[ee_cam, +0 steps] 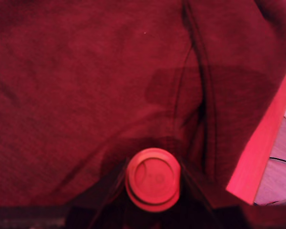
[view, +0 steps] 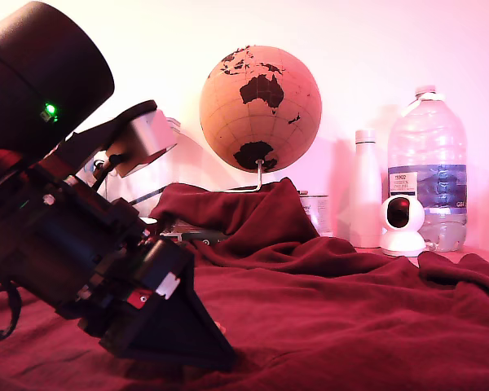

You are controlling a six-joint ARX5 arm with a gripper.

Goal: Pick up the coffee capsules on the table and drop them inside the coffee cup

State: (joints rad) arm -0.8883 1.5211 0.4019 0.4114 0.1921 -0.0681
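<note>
A capsule [ee_cam: 153, 179] sits clamped between the jaws of the gripper [ee_cam: 153, 191], its round flat face turned toward the wrist camera. Under the red light I can't tell which colour it is. It looks light and stiff, a thin-walled pod that would likely dent if squeezed hard; smooth tapered sides could let it slip, so a hold just under the wider rim seems the safest. No other capsule shows in either view, and I can't find the cup.

Below it the table [ee_cam: 86, 86] is covered in rumpled dark red cloth, with a long fold running past the gripper. The bare wood edge [ee_cam: 264, 143] lies close on one side, floor showing beyond it, so a pod dropped there could roll off.

In the exterior view the arm [view: 81, 244] fills the left, low over the cloth. Open cloth stretches to the right; a globe [view: 261, 106], a white bottle [view: 365, 189], a small camera [view: 403, 226] and a water bottle [view: 428, 163] stand along the far edge, well apart from the arm.
</note>
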